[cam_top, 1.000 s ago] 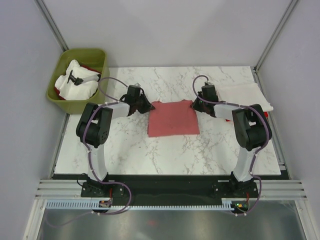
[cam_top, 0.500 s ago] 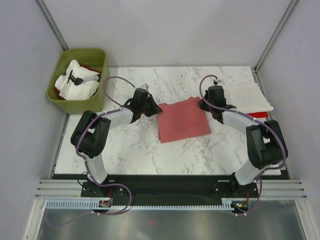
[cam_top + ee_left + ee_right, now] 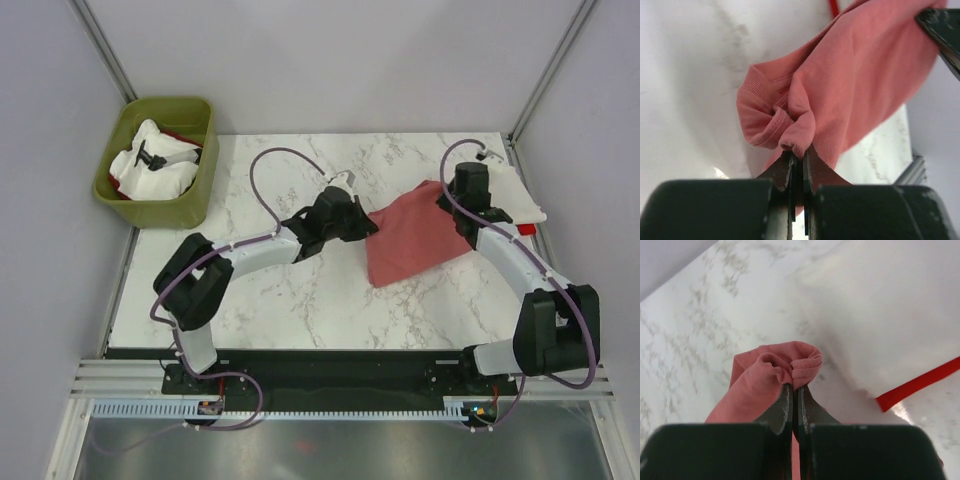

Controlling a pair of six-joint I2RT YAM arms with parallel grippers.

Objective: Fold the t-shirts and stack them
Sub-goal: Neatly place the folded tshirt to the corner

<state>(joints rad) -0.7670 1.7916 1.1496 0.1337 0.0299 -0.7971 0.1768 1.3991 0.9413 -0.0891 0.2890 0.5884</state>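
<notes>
**Asker:** What are you holding?

**Me:** My left tool (image 3: 798,156) is clenched on a bunched corner of the salmon shirt (image 3: 415,245). My right tool (image 3: 793,390) is pinched tight on the opposite corner. The folded cloth is strung between them over the right half of the desk (image 3: 300,300).

**Asker:** How does it lie?

**Me:** The held edge runs slantwise, from my left tool near the desk's middle up to my right tool towards the far right corner. The rest trails down towards the near edge, ending well short of it. Whether the lower hem rests on the marble, I cannot tell.

**Asker:** And the stack?

**Me:** The cream-white shirt (image 3: 510,185) lies folded by the right edge, just past my right tool. A strip of the bright red shirt (image 3: 920,382) pokes out beneath it. So the target lies to the right of what I hold, and my right arm is much nearer. My left arm is stretched far across.

**Asker:** Any room?

**Me:** Little on the right, as the stack sits close to that edge. I judge the held edge must swing square to the stack before lowering, or the salmon shirt lands crooked or hangs over. Bare marble shows to the left. The bin (image 3: 195,205) with white cloth (image 3: 160,175) is well apart, off the far left corner.
</notes>
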